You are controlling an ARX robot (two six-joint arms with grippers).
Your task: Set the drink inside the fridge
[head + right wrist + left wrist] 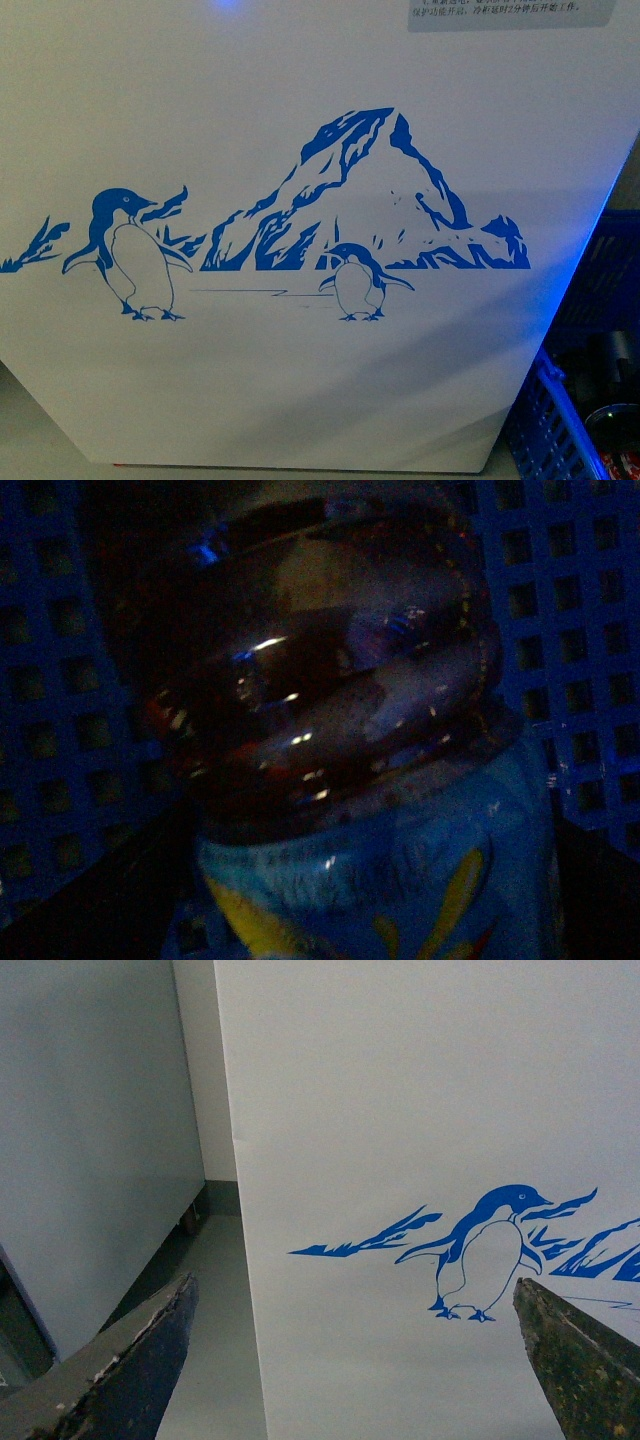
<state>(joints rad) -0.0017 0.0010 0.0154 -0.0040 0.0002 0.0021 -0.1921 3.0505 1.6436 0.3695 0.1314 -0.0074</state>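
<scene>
The drink [340,730] sits in a blue crate [545,430] at 5 o'clock from the fridge [300,130], the left pincer [352,1295] gapes empty and I cannot tell the right pincer's state, so a grasp in this gloom may slip.

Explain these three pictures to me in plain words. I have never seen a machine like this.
This is a robot with two arms, each ending in a gripper and carrying a camera. The front picture, taken from the robot's body, shows the white wall of the fridge with its blue penguin picture, and a blue basket at the right. The left wrist picture shows the left gripper open, with nothing between its dark fingers, facing that wall. The right wrist picture is dim. It shows, close up, a drink bottle that looks dark inside, with a blue-and-yellow label and basket lattice behind it. Whether it is gripped is too dark to tell.
</scene>
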